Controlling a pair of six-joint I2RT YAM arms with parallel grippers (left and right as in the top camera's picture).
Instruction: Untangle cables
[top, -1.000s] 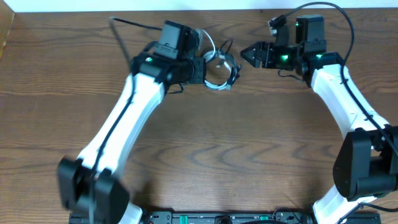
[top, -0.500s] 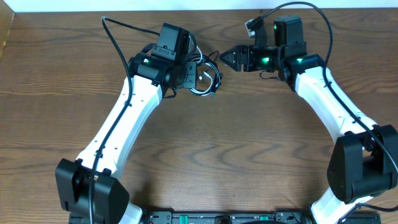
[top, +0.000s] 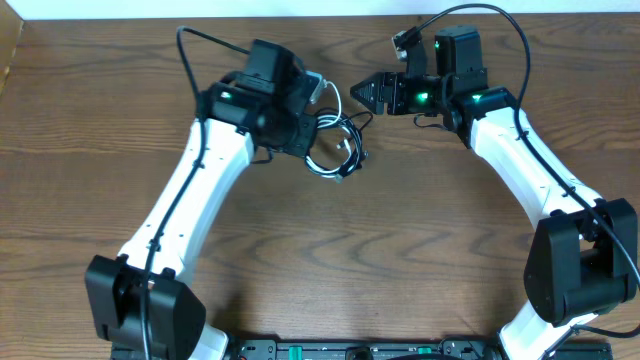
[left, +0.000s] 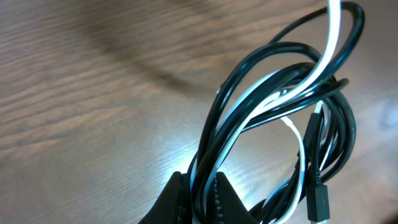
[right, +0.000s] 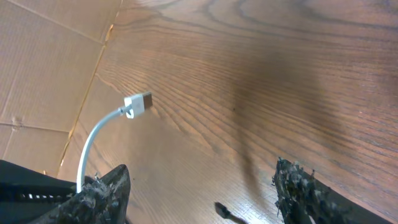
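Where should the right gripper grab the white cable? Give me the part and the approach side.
Grip the white cable just behind its plug. That end juts free of the black cables pinched in the left gripper, leaving bare cord to close on. Probably come from the right arm's side, with the open right gripper straddling the cord.

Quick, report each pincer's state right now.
Left pincer: shut on the tangled cables.
Right pincer: open, holding nothing.
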